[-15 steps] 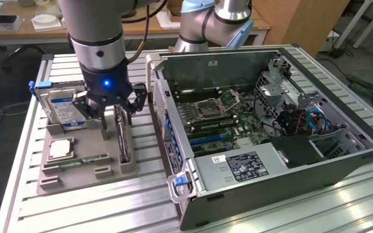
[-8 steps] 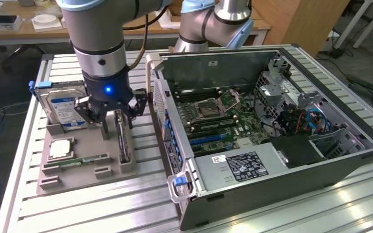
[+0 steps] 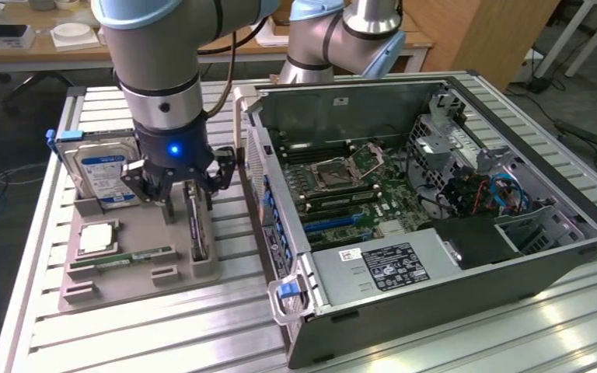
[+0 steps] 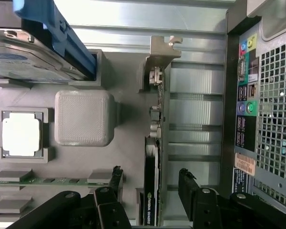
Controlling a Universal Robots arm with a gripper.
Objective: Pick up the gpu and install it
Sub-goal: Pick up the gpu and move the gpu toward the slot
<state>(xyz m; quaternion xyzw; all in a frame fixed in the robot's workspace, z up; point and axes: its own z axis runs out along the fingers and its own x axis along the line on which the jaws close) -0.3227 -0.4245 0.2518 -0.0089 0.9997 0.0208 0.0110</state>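
On the grey tray, the end effector gapes astride the edge-on gpu, hiding one end.

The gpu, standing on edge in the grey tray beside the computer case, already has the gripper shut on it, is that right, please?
Not quite: the wrist view shows the gripper open, its fingers either side of the gpu with gaps between. The gpu does stand on edge in the grey tray beside the computer case.
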